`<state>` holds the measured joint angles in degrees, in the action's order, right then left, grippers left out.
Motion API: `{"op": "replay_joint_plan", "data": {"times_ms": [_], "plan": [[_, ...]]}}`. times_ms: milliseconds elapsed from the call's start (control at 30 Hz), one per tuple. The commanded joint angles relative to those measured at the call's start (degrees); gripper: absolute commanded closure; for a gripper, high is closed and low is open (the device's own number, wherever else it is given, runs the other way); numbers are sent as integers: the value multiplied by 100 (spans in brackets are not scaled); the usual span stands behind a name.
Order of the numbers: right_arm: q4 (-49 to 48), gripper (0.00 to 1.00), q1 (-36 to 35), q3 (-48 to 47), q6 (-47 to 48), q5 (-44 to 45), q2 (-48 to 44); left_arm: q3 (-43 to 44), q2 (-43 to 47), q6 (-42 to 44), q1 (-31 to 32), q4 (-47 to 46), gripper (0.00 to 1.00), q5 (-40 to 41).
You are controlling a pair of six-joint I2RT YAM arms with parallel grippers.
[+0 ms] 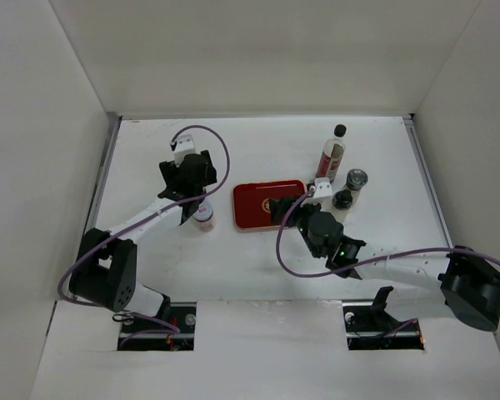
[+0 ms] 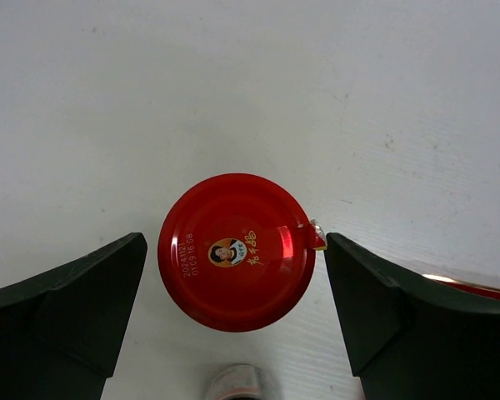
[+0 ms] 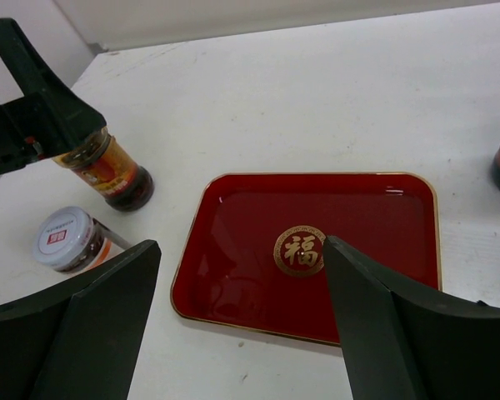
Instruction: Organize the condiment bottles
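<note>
White table (image 1: 150,150), with a flat red tray (image 1: 250,204) sitting about mid-table and no bottle on it yet. The tall slim bottle (image 1: 331,157) stands toward the far edge, right of the tray, and a small black-capped bottle (image 1: 356,180) is just near-side of it, closer to the right edge.

The bit that matters is the red-lidded jar (image 2: 236,252). It's upright on the table just left of the tray, long axis straight up, directly under the left gripper (image 2: 235,242). The fingers are spread on either side of the lid. There's a clear gap on one side and barely any on the other, so nothing is gripped. A silver-lidded jar (image 3: 67,239) sits right beside it toward the near edge. It might be tipped over, I can't tell for sure.

The right gripper (image 3: 242,243) hovers over the tray, fingers wide apart and holding nothing.

So I'd say the left arm is the one for this jar: squeeze, lift, then carry it right onto the tray. I'd watch that silver jar on the way.
</note>
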<state>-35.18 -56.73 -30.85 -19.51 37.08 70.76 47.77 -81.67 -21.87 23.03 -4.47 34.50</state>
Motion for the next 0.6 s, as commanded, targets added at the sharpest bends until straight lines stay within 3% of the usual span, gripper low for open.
{"op": "replay_joint_plan", "data": {"times_ms": [0,133,467,567], "plan": [[-367,14,96,97,-53,-60,-194,355,-147,60,-92,-186,12,-338],[-340,14,114,79,-53,-61,-177,338,-314,42,-127,-264,17,-365],[-332,13,316,150,-123,-96,-194,330,-8,95,-207,-309,58,-330],[-297,13,307,115,-194,-210,-159,242,326,104,-189,-528,61,-260]]}}
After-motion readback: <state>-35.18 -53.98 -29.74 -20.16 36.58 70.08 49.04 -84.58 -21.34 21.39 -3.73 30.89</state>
